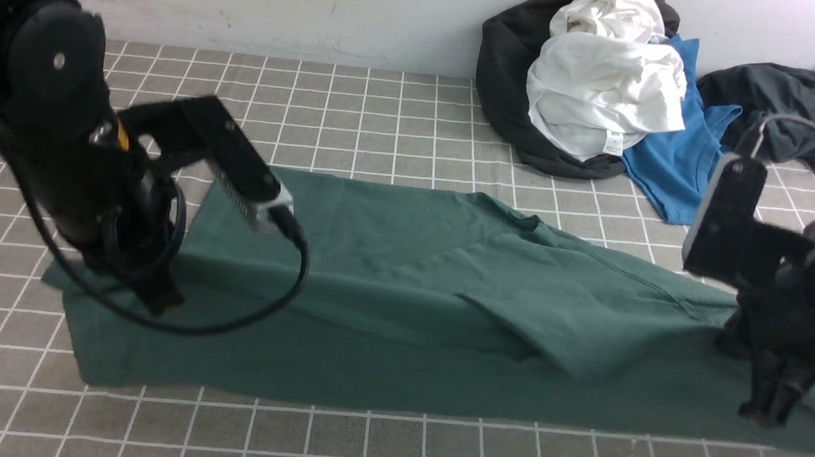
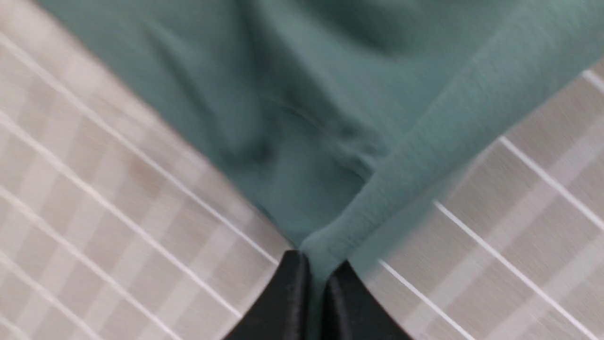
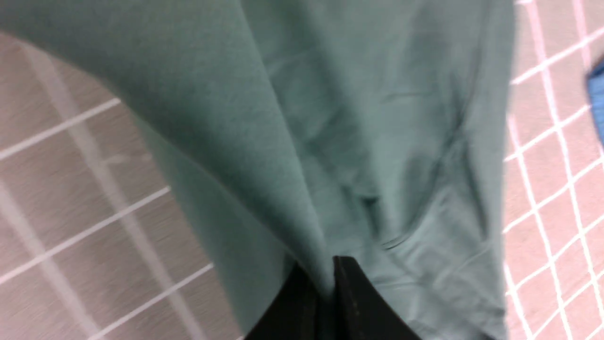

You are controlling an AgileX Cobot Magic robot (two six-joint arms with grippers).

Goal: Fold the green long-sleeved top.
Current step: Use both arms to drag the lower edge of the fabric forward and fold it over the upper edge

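Observation:
The green long-sleeved top [image 1: 399, 311] lies spread across the checked table, with a sleeve folded over its middle. My left gripper [image 1: 161, 301] is shut on the top's left corner; in the left wrist view the cloth [image 2: 302, 141] is pinched between the black fingers [image 2: 288, 302] and lifted a little. My right gripper [image 1: 767, 414] is shut on the top's right part; in the right wrist view the cloth [image 3: 330, 141] rises into the closed fingers [image 3: 354, 297]. The neck label and chest logo are hidden.
A heap of clothes lies at the back right: a black garment [image 1: 506, 80], a white one [image 1: 604, 90] and a bright blue T-shirt [image 1: 676, 158]. A dark grey garment [image 1: 806, 111] lies at the far right by the wall. The left arm's cable [image 1: 216, 322] hangs over the top.

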